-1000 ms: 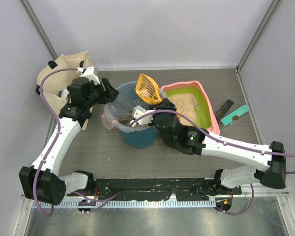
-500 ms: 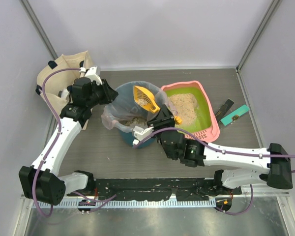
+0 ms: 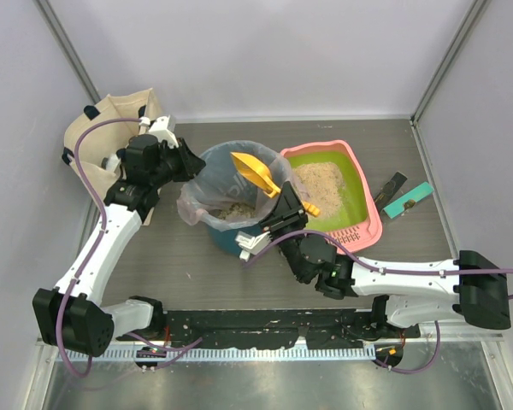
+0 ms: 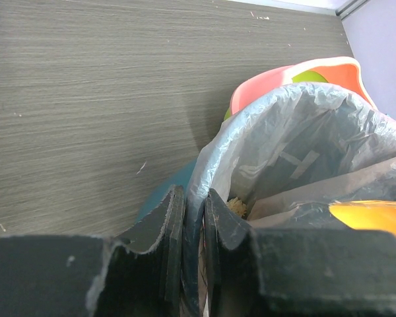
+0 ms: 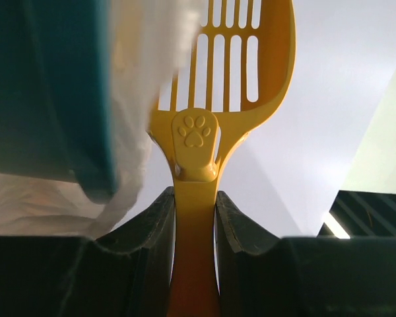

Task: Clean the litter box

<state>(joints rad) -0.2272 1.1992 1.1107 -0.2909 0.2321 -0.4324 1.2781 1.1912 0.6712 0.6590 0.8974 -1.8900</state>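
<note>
Clenching a yellow slotted plastic scoop [image 3: 252,171] above the teal round bin [image 3: 238,241], the right gripper [image 5: 195,214] is hovering while the left gripper [image 4: 190,221] is pinching the bin's clear bag [image 4: 303,132], the shallow pink plastic litter box [image 3: 373,210] sitting just right of the bin.

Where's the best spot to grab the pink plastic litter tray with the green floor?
The pink plastic litter tray lies flat, so probably pinch its thin raised rim on the bare right side, coming from above.
</note>
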